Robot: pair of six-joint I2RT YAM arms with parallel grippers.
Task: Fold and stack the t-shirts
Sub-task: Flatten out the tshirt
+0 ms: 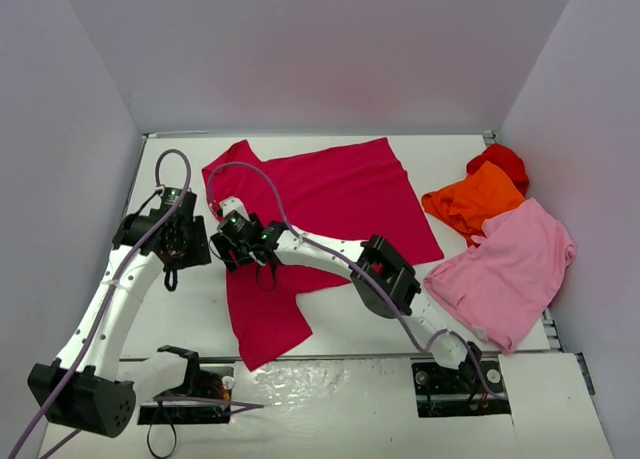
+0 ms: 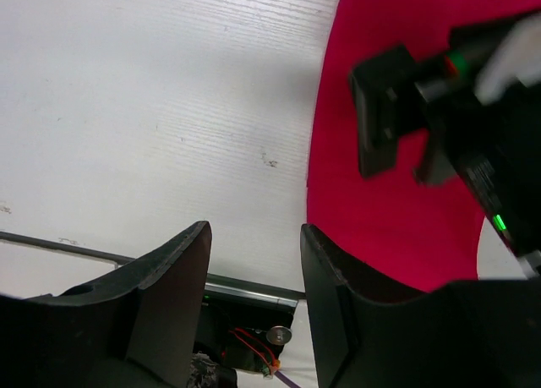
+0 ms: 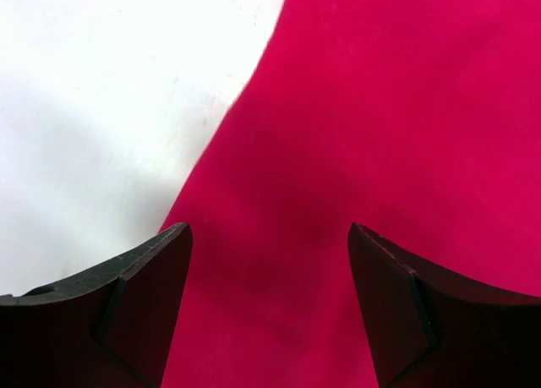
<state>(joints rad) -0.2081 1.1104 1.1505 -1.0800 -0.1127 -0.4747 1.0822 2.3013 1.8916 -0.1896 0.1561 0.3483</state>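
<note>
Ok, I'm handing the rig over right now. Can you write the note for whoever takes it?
Left tool: open, empty, over bare table just left of the crimson shirt.
Right tool: open, empty, above the crimson shirt's left edge.
Things: the crimson shirt lies spread out mid-table. The orange shirt, light pink shirt and bright red shirt are heaped at the right side, pink nearest, red farthest.
Done: no finished fold, nothing stacked.
Left: fold the crimson shirt, then the other three, and stack them.
</note>
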